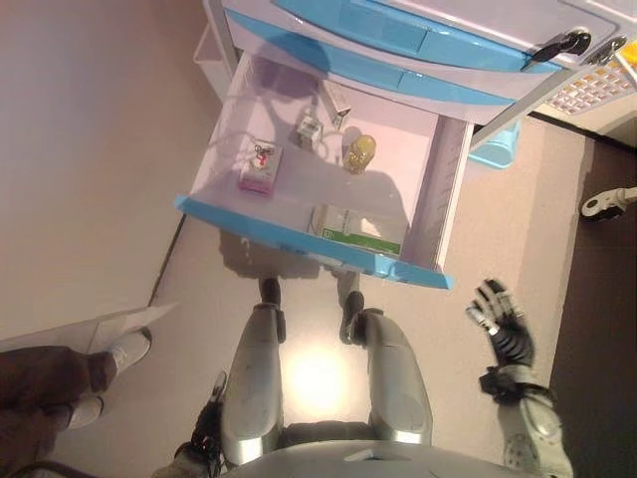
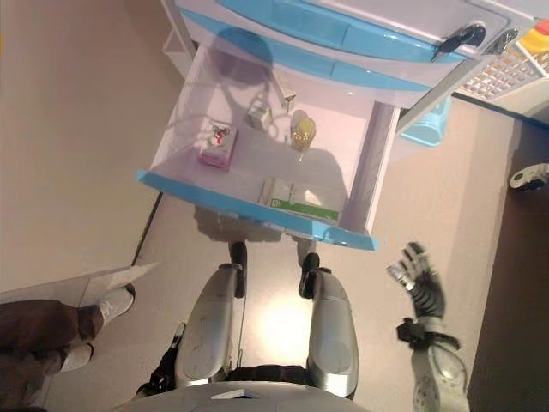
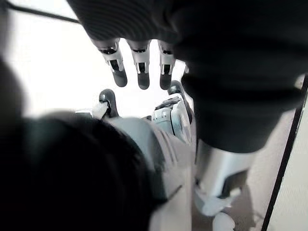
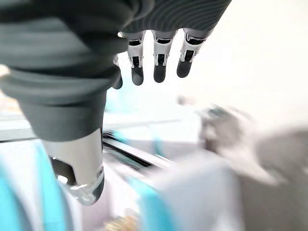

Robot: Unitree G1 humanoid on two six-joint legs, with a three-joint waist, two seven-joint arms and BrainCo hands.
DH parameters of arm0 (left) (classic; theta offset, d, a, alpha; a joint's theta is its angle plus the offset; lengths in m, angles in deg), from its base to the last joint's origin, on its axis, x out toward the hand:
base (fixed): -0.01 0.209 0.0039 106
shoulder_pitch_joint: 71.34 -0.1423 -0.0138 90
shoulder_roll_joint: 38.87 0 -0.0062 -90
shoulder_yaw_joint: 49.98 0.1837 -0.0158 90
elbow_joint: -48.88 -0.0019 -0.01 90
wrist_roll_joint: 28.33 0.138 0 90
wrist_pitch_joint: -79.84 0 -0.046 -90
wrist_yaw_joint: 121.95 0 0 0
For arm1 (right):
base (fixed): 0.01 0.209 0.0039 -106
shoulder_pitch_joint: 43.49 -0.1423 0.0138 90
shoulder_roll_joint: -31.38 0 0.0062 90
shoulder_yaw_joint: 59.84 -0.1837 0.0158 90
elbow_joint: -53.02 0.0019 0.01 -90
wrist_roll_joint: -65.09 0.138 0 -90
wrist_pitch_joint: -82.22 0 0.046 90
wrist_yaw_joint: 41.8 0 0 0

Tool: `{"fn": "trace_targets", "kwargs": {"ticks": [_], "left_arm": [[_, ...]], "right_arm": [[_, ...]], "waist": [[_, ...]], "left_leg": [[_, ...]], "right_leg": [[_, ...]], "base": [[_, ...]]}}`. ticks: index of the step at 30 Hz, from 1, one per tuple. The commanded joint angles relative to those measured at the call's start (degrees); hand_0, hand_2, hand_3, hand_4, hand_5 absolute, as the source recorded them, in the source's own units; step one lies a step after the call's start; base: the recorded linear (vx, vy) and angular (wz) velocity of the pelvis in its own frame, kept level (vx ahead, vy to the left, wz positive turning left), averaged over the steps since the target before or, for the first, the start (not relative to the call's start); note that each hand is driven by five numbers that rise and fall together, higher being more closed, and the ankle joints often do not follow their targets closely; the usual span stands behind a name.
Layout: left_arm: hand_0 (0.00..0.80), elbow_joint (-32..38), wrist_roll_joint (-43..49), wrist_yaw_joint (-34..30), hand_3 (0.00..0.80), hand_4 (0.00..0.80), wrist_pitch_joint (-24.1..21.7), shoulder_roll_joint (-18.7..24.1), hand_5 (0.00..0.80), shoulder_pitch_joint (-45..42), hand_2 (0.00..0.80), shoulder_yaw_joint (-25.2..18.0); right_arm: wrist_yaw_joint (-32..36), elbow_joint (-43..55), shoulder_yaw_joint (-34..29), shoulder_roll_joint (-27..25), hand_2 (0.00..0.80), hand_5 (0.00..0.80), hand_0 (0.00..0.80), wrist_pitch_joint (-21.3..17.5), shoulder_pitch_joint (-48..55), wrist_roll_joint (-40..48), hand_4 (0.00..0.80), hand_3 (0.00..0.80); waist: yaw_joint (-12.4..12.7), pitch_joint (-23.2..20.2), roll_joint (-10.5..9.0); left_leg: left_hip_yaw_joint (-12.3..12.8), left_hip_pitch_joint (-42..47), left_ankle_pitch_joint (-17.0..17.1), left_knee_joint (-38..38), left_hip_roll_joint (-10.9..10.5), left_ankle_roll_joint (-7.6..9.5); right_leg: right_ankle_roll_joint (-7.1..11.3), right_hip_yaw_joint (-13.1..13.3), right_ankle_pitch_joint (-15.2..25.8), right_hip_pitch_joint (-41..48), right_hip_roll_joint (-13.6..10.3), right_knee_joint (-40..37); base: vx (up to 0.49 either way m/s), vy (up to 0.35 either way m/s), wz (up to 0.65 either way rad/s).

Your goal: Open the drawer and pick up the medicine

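Clinic-like room: medicine drawer point(image 1: 214, 159), plastic cabinet point(image 1: 418, 40).

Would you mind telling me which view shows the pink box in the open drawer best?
The left eye view: the pink box lies unobstructed on the floor of the open drawer, near its left wall. The right eye view shows it about as well. Neither wrist view shows it clearly.

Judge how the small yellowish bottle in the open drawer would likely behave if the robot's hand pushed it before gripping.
The yellowish bottle looks rounded and appears to stand upright on the drawer floor, so a push would probably tip it and let it roll. Its glossy surface suggests it could slip between fingers. It looks small, so probably light.
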Motion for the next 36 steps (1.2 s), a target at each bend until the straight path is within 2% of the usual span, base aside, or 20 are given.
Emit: {"fn": "trace_targets", "kwargs": {"ticks": [1,7,10,14,15,17,19,22,23,24,25,28,33,36], "left_arm": [[0.000,1.36,2.85,-3.24,0.000,0.000,-0.87,0.47,0.000,-6.38,0.000,1.62],[0.000,-0.94,4.66,-6.03,0.000,0.000,-0.59,1.10,0.000,-8.92,0.000,-2.28],[0.000,-2.37,5.47,-7.38,0.000,0.000,-0.64,1.71,0.000,-9.17,0.000,-3.88],[0.000,-3.33,6.03,-7.76,0.000,0.000,-0.61,2.97,0.000,-8.82,0.000,-4.57],[0.000,-3.00,5.86,-7.19,0.000,0.000,-0.54,3.54,0.000,-8.47,0.000,-4.40],[0.000,-2.93,5.91,-6.83,0.000,0.000,-0.61,4.28,0.000,-7.80,0.000,-4.03],[0.000,-2.80,5.40,-6.09,0.000,0.000,-0.65,5.58,0.000,-6.62,0.000,-3.11],[0.000,-2.50,5.85,-5.11,0.000,0.000,-1.33,6.73,0.000,-5.52,0.000,-1.72],[0.000,-2.45,5.84,-5.00,0.000,0.000,-1.35,6.79,0.000,-5.45,0.000,-1.63],[0.000,-2.63,5.79,-4.34,0.000,0.000,-1.48,7.52,0.000,-4.83,0.000,-1.17],[0.000,-2.93,5.74,-4.23,0.000,0.000,-1.51,7.98,0.000,-4.46,0.000,-1.12],[0.000,-3.63,6.09,-3.55,0.000,0.000,-1.78,9.21,0.000,-3.55,0.000,-1.15],[0.000,-4.15,6.05,-2.41,0.000,0.000,-1.93,10.17,0.000,-2.41,0.000,-0.95],[0.000,-3.66,6.51,-2.15,0.000,0.000,-1.90,10.37,0.000,-2.21,0.000,-0.79]], "right_arm": [[-6.84,8.27,-5.36,-4.85,0.000,0.000,0.000,-5.13,2.10,-6.87,0.000,0.000],[-9.37,18.93,-15.94,-10.87,0.000,0.000,0.000,-9.09,5.04,-19.44,0.000,0.000],[-8.64,23.78,-21.33,-15.84,0.000,0.000,0.000,-8.90,5.80,-22.82,0.000,0.000],[-10.88,28.22,-24.95,-23.49,0.000,0.000,0.000,-5.38,2.94,-28.11,0.000,0.000],[-11.26,30.53,-25.66,-26.31,0.000,0.000,0.000,-2.60,1.22,-29.09,0.000,0.000],[-11.28,32.24,-25.63,-29.61,0.000,0.000,0.000,0.33,-1.59,-30.36,0.000,0.000],[-9.85,33.77,-24.78,-34.83,0.000,0.000,0.000,4.97,-7.01,-29.52,0.000,0.000],[-8.13,34.30,-23.45,-39.98,0.000,0.000,0.000,8.94,-12.95,-27.95,0.000,0.000],[-7.92,34.34,-23.27,-40.29,0.000,0.000,0.000,8.98,-13.40,-28.10,0.000,0.000],[-6.92,34.97,-21.85,-42.97,0.000,0.000,0.000,11.50,-17.31,-27.21,0.000,0.000],[-6.12,35.09,-20.75,-43.98,0.000,0.000,0.000,12.31,-19.65,-26.64,0.000,0.000],[-4.14,35.28,-18.11,-46.22,0.000,0.000,0.000,13.80,-25.17,-25.37,0.000,0.000],[-0.30,36.18,-13.05,-47.39,0.000,0.000,0.000,17.49,-32.41,-23.22,0.000,0.000],[0.64,36.21,-10.63,-47.28,0.000,0.000,0.000,18.33,-34.97,-23.34,0.000,0.000]], "waist": [[-0.67,-4.95,1.34],[-1.15,-5.28,1.14],[-1.09,-4.95,0.64],[-0.09,-4.18,-0.29],[0.50,-3.92,-0.61],[1.15,-3.76,-0.89],[2.44,-3.57,-1.18],[4.00,-3.50,-1.42],[4.08,-3.49,-1.44],[5.00,-3.56,-1.59],[5.40,-3.55,-1.72],[6.44,-3.62,-2.15],[7.75,-3.83,-2.67],[8.52,-3.73,-2.87]], "left_leg": [[3.05,5.45,1.85,-8.50,-1.13,4.13],[3.87,6.91,1.58,-9.67,-0.92,3.87],[4.17,6.87,1.25,-9.53,-0.68,3.77],[3.79,6.53,0.76,-9.09,-0.44,3.65],[3.52,6.39,0.62,-8.95,-0.43,3.68],[3.25,6.28,0.43,-8.80,-0.44,3.61],[2.71,6.20,0.37,-8.87,-0.48,3.50],[1.99,6.36,0.41,-9.25,-0.73,3.45],[1.91,6.35,0.41,-9.23,-0.76,3.46],[1.58,6.31,0.45,-9.31,-0.87,3.49],[1.42,6.29,0.44,-9.31,-0.88,3.54],[1.08,6.19,0.33,-9.31,-1.01,3.64],[0.55,5.99,0.26,-9.11,-1.13,3.73],[0.17,6.05,0.20,-9.17,-1.26,3.80]], "right_leg": [[4.18,0.26,10.10,-1.02,-1.43,-1.27],[4.99,-0.16,10.27,0.88,-2.02,-2.60],[5.36,-0.28,10.45,1.30,-2.12,-3.15],[5.65,-0.45,10.99,2.03,-1.93,-4.14],[5.69,-0.58,11.16,2.38,-1.86,-4.53],[5.64,-0.83,11.18,2.93,-1.68,-5.18],[5.44,-1.24,11.20,4.04,-1.38,-6.43],[5.33,-1.91,11.29,5.34,-1.08,-7.79],[5.32,-1.96,11.30,5.44,-1.06,-7.87],[5.30,-2.33,11.39,5.86,-1.00,-8.21],[5.25,-2.53,11.39,6.05,-0.96,-8.30],[5.27,-3.04,11.62,6.49,-0.83,-8.64],[4.96,-3.72,11.31,7.01,-0.72,-8.74],[4.90,-4.17,11.33,7.32,-0.79,-8.81]], "base": [[0.000,0.000,0.00],[0.012,0.028,-0.01],[0.000,0.001,-0.01],[-0.005,-0.028,-0.01],[-0.009,-0.088,-0.01],[0.003,-0.079,0.01],[0.016,-0.082,0.05],[0.017,-0.064,0.04],[0.017,-0.061,0.19],[0.014,-0.057,0.19],[0.013,-0.070,0.21],[0.002,-0.043,0.13],[0.012,-0.025,0.15],[0.016,-0.018,0.12]]}}
